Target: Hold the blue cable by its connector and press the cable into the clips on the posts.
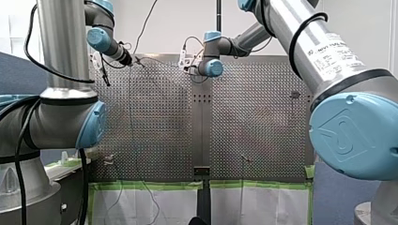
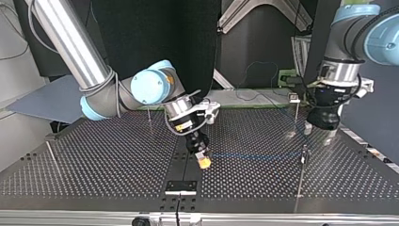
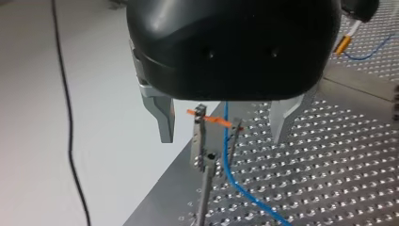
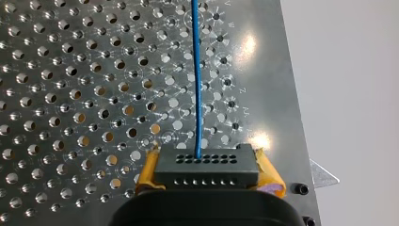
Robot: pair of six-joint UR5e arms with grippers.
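Note:
The black connector [image 4: 207,168] sits between the yellow pads of my right gripper [image 4: 209,181], which is shut on it. From it the blue cable [image 4: 196,70] runs straight ahead over the perforated plate. At the top view's middle my right gripper [image 2: 203,159] hangs low over the table, and the cable [image 2: 254,154] runs toward the view's right to a thin post [image 2: 303,162]. My left gripper [image 3: 223,136] is open, its metal fingers [image 3: 162,120] either side of a clip post [image 3: 202,141]. The blue cable [image 3: 227,150] passes beside the clip without touching the fingers.
More thin posts stand on the table: one with a clip [image 2: 294,98] at the back of the top view's right, one [image 2: 149,115] behind my right arm, a leaning one [image 2: 52,157] at its left. A black seam plate [image 2: 180,186] lies at the near edge.

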